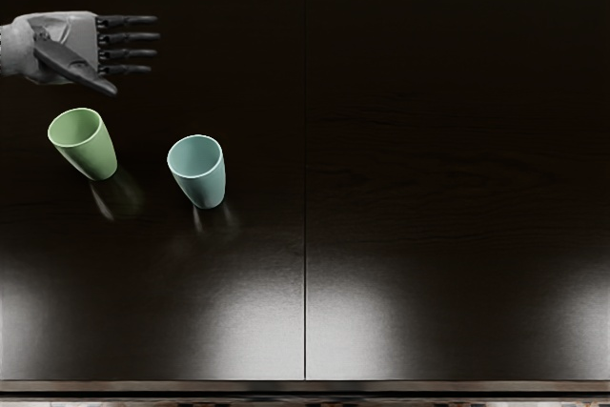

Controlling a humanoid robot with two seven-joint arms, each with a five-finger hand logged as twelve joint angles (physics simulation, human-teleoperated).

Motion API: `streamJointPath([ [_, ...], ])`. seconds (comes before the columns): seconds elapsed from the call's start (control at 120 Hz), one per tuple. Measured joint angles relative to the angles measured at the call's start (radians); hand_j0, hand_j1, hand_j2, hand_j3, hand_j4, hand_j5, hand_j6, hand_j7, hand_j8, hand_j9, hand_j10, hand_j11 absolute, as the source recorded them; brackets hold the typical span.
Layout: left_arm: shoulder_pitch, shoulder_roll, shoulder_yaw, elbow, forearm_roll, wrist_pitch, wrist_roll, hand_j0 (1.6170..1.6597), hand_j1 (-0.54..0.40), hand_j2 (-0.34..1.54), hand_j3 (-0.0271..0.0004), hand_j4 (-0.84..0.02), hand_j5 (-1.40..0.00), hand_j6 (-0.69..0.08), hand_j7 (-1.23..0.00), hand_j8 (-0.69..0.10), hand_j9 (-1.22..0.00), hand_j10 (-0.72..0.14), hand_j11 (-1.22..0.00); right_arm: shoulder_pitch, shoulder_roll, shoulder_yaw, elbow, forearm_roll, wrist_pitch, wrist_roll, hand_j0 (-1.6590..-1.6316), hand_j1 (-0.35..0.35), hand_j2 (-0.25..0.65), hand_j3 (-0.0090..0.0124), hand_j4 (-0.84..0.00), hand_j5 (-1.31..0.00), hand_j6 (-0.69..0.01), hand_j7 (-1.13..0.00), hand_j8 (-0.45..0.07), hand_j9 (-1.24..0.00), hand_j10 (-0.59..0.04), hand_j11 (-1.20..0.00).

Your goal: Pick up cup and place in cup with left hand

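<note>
Your left hand (71, 48) is in the upper left of the frame, arm in from the left edge. Its fingers (132, 37) are released: straight, side by side with slim gaps, pointing right. Thumb (78, 70) is swung out, angled down-right. You've got nothing in the grasp, and the hand touches neither cup; the thumb tip is just above the green one in frame, with a gap showing.

Counts for you: 1 hand, 4 fingers plus 1 thumb, 2 cups, 1 table (429, 188). Green cup (92, 153) is left of frame, below the hand. Blue cup (210, 190) is to its right and slightly lower. Both stand upright on the dark tabletop, apart from each other, neither inside the other.
</note>
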Motion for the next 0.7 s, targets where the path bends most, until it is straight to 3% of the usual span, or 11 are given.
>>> streamJointPath([
  [0.117, -0.004, -0.032, -0.002, 0.001, 0.043, 0.000, 0.001, 1.6581, 0.340, 0.00, 0.0000, -0.007, -0.01, -0.007, -0.01, -0.007, -0.01, -0.007, -0.01, -0.003, 0.000, -0.001, -0.001, -0.001, 0.001, 0.003, -1.6581, -0.349, 0.000, 0.0000, 0.000, 0.00, 0.000, 0.00, 0.000, 0.00, 0.000, 0.00],
  [0.258, -0.029, -0.065, -0.008, 0.010, 0.267, 0.000, 0.002, 1.6581, 0.339, 0.00, 0.0000, -0.009, -0.01, -0.009, -0.01, -0.009, -0.01, -0.009, -0.01, -0.004, 0.000, -0.002, -0.001, -0.001, 0.001, 0.004, -1.6581, -0.349, 0.000, 0.0000, 0.000, 0.00, -0.001, 0.00, 0.000, 0.00, 0.000, 0.00],
  [0.45, -0.090, -0.129, 0.010, 0.010, 0.534, 0.066, 0.047, 1.6581, 0.335, 0.00, 0.0000, -0.013, -0.02, -0.013, -0.02, -0.013, -0.02, -0.013, -0.02, -0.004, 0.000, -0.002, -0.001, -0.001, 0.001, 0.004, -1.6581, -0.349, 0.000, 0.0000, 0.000, 0.00, 0.000, 0.00, 0.000, 0.00, 0.000, 0.00],
  [0.575, -0.203, -0.176, 0.142, -0.050, 0.613, 0.221, 0.053, 1.6581, 0.332, 0.00, 0.0000, -0.016, -0.02, -0.016, -0.02, -0.016, -0.02, -0.015, -0.02, -0.004, 0.000, -0.002, -0.001, -0.002, 0.001, 0.004, -1.6581, -0.349, 0.000, 0.0000, 0.000, 0.00, -0.001, 0.00, 0.000, 0.00, 0.000, 0.00],
  [0.7, -0.263, -0.204, 0.316, -0.208, 0.662, 0.425, 0.052, 1.6581, 0.322, 0.00, 0.0000, -0.025, -0.03, -0.025, -0.03, -0.025, -0.03, -0.024, -0.03, -0.004, 0.000, -0.002, -0.001, -0.001, 0.001, 0.005, -1.6581, -0.349, 0.000, 0.0000, 0.000, 0.00, -0.001, 0.00, 0.000, 0.00, 0.000, 0.00],
])
